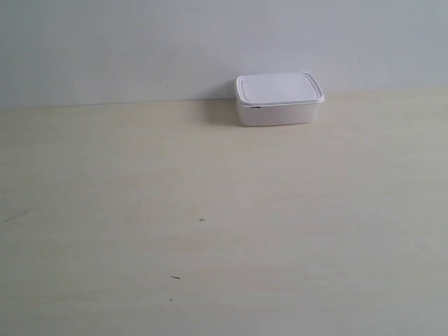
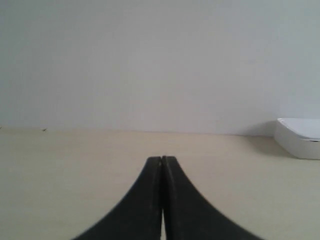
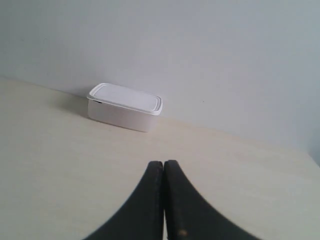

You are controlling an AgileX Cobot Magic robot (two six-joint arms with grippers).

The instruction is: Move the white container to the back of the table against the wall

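The white container [image 1: 278, 99] with its rimmed flat lid sits at the far edge of the cream table [image 1: 210, 210], right up against the pale wall [image 1: 140, 42], lid on. The right wrist view shows the container [image 3: 125, 107] well ahead of my right gripper [image 3: 163, 164], which is shut with nothing in it. Only a corner of the container [image 2: 300, 137] shows in the left wrist view, off to one side of my left gripper [image 2: 161, 159], also shut and empty. Neither arm appears in the exterior view.
A few tiny dark marks [image 1: 201, 220] dot the table's near half. The table's far corner and edge [image 3: 305, 152] show in the right wrist view.
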